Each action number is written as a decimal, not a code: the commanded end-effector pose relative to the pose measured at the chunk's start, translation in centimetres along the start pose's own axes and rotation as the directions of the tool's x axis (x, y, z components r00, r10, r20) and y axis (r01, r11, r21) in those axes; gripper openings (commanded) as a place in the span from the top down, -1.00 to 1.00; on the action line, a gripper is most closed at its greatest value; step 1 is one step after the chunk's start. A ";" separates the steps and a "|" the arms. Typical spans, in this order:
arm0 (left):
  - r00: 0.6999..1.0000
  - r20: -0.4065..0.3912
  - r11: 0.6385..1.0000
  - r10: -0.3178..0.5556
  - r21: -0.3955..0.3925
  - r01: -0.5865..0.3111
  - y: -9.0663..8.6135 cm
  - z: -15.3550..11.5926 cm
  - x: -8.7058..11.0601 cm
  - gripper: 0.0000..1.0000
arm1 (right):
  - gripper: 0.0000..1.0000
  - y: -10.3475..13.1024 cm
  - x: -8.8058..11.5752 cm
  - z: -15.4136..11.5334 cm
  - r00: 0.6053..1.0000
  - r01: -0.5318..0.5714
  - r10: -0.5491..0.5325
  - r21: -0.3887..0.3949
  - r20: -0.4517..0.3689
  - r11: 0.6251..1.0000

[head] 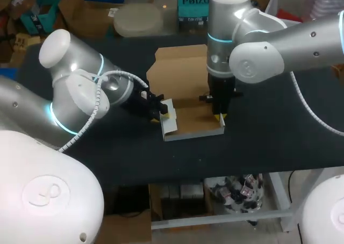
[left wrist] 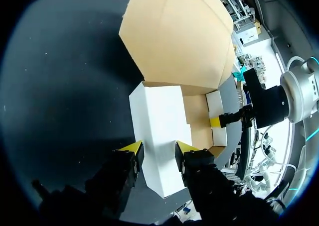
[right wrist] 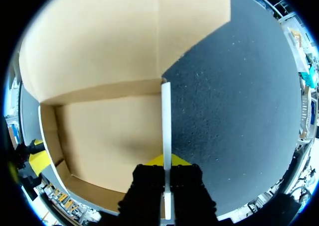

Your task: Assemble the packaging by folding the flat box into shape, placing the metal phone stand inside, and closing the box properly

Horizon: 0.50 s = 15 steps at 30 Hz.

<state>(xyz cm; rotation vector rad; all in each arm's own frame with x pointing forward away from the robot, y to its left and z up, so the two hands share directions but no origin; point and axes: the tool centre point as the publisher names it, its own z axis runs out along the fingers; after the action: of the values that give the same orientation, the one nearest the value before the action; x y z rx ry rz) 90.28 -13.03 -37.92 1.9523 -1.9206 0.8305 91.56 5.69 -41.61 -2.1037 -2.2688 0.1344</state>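
Note:
The cardboard box point(head: 191, 120) lies partly folded on the black table, brown inside and white outside, with its lid panel point(head: 180, 66) spread flat behind it. From the left, my left gripper point(head: 161, 110) meets the box's white left side wall point(left wrist: 162, 121). Its fingers stand apart, and the wall's outer face spans the gap at their yellow fingertips point(left wrist: 133, 147). My right gripper point(head: 219, 115) points straight down over the box's right side wall point(right wrist: 165, 136) and is shut on that thin upright wall. The right gripper point(left wrist: 219, 121) also shows across the box in the left wrist view. No phone stand is in view.
The black table point(head: 269, 142) stretches out on both sides of the box and in front of it. The lid panel point(right wrist: 99, 37) covers the table behind the tray. My right arm point(head: 242, 45) hangs over the box's back right.

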 end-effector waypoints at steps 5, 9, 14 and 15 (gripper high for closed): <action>0.976 0.216 0.999 -0.010 -0.041 0.020 -0.4 0.5 0.1 0.17 | 1.00 0.1 0.2 -0.1 1.000 0.000 0.000 0.004 0.003 1.000; 0.966 0.257 0.998 -0.032 -0.050 0.047 -0.6 0.6 -0.1 0.19 | 1.00 0.1 0.2 -0.1 1.000 0.000 0.000 0.004 0.003 1.000; 0.956 0.291 0.997 -0.025 -0.064 0.046 -0.8 0.5 0.2 0.20 | 1.00 0.1 0.2 -0.1 1.000 0.000 0.000 0.004 0.003 1.000; 0.954 0.299 0.997 -0.023 -0.066 0.045 -0.8 0.5 0.2 0.20 | 1.00 0.1 0.2 -0.1 1.000 0.000 0.000 0.004 0.003 1.000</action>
<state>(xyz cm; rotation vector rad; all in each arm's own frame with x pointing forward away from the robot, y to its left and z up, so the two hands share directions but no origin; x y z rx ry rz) 90.70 -13.02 -38.15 1.9901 -1.9042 0.7195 91.56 5.71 -41.59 -2.1037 -2.2689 0.1339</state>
